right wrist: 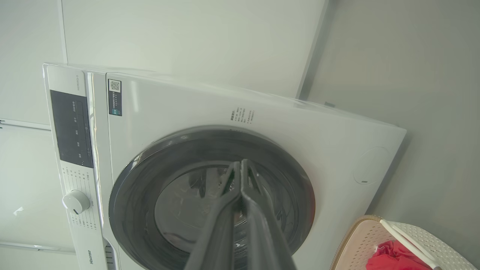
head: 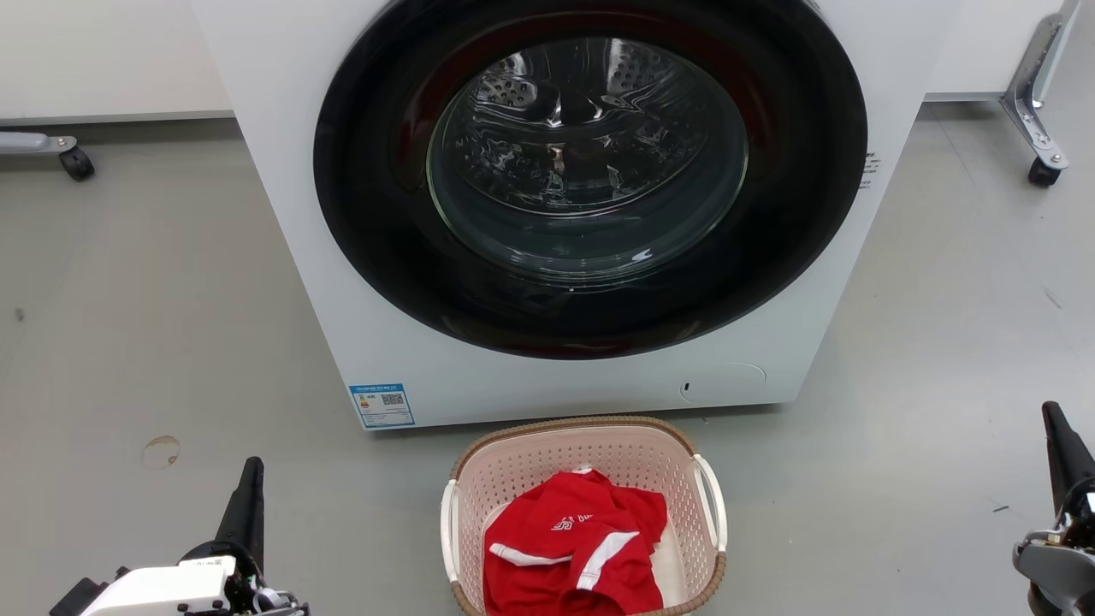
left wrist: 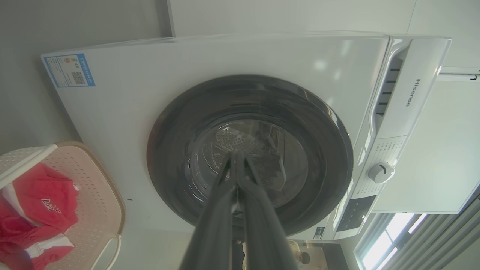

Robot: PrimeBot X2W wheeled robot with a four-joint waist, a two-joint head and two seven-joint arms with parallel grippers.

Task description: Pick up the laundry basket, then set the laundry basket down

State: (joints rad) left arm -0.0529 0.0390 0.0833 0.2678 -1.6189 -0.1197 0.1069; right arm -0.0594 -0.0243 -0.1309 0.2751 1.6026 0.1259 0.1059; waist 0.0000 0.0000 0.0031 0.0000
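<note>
The laundry basket (head: 522, 462), pale pink and perforated with a brown rim and white side handles, stands on the floor in front of the washing machine, with a red garment (head: 569, 547) in it. Its rim also shows in the left wrist view (left wrist: 108, 187) and the right wrist view (right wrist: 352, 236). My left gripper (head: 251, 469) is at the lower left, well left of the basket, shut and empty. At the right edge my right gripper (head: 1050, 412) is shut too, far right of the basket. Both pairs of fingers (left wrist: 236, 159) (right wrist: 240, 165) point toward the machine door.
A white front-loading washing machine (head: 547, 376) with a dark round door stands right behind the basket. Wheeled metal legs (head: 1039, 145) stand at the back right and a caster (head: 75, 162) at the back left. Grey floor lies on both sides of the basket.
</note>
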